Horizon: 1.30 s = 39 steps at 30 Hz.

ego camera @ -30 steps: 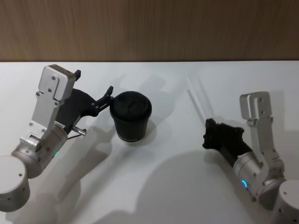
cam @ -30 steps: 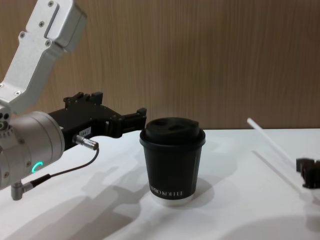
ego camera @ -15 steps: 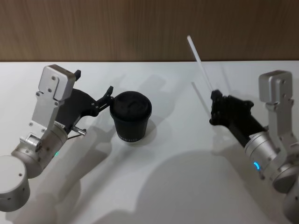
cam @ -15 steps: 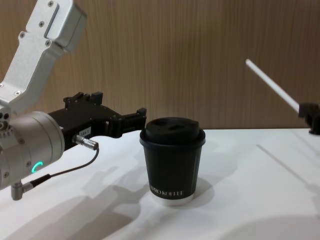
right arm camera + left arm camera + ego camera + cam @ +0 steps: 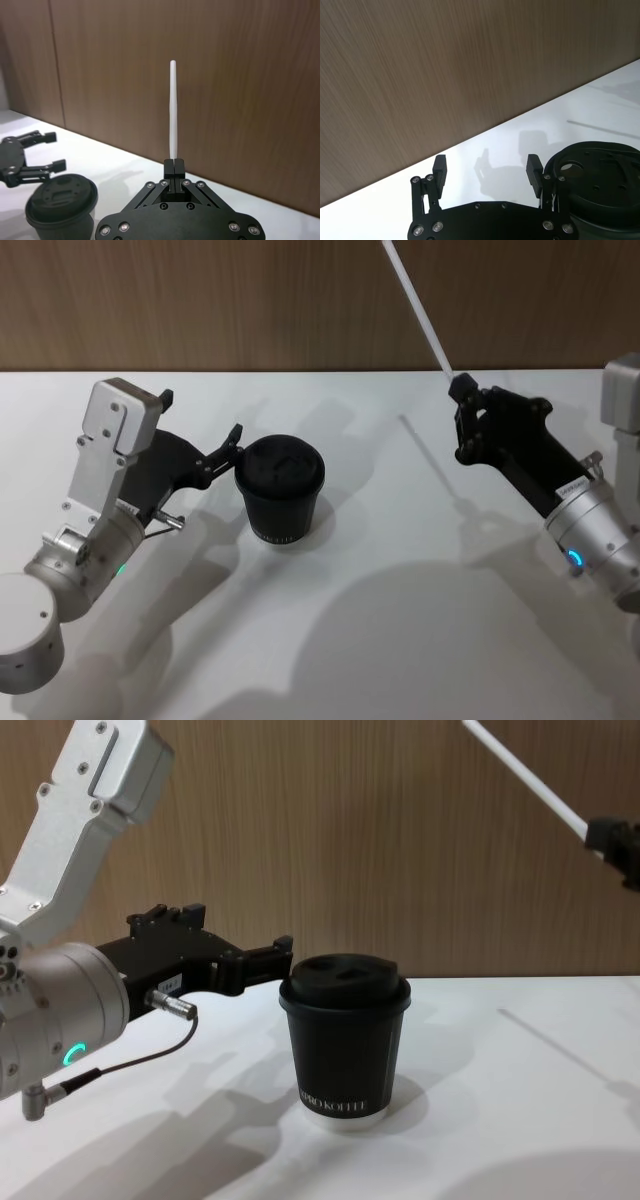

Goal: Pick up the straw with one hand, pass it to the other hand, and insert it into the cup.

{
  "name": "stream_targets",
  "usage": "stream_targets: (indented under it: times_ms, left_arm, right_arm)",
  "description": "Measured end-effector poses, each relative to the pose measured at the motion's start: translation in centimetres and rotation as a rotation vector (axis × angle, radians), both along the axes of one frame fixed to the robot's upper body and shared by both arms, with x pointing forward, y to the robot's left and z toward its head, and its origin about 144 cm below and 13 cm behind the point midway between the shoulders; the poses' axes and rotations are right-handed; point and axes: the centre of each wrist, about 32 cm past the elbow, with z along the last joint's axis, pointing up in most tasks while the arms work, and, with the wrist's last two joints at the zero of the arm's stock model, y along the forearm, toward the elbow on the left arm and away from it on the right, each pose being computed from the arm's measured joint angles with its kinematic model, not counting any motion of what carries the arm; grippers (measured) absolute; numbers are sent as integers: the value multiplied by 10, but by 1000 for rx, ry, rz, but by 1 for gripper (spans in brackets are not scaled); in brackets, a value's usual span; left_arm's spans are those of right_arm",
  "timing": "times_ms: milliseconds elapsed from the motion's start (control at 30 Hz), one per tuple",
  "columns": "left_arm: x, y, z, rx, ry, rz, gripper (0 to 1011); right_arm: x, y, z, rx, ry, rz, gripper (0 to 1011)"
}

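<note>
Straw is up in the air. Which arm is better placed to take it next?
Left. The left gripper is open and empty beside the cup, likely ready to receive the straw. The right gripper is shut on the straw's lower end, high to the cup's right.

Cup (image 5: 345, 1045): small white lettering near base, ends "KOFFEE".

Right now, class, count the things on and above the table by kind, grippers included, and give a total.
Cups: 1, the cup
Straws: 1, the straw
Grippers: 2, the left gripper, open, and the right gripper, shut on the straw
Total: 4
</note>
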Motion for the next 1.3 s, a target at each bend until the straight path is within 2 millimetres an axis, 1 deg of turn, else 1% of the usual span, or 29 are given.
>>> stream_targets:
  times_ms: [267, 467, 667, 833, 1300]
  left_arm:
    - [0, 0, 0, 0, 0, 0, 1003]
    - [0, 0, 0, 0, 0, 0, 1003]
    - [0, 0, 0, 0, 0, 0, 1003]
    - [0, 0, 0, 0, 0, 0, 1002]
    - [0, 3, 3, -28, -8, -26, 1003]
  right_arm:
    - [15, -10, 7, 17, -61, 136, 2]
    - [26, -12, 9, 30, -77, 223, 2]
    - [42, -10, 9, 49, -77, 330, 2]
    - [52, -7, 9, 62, -75, 377, 2]
    - [68, 1, 6, 90, -64, 439, 2]
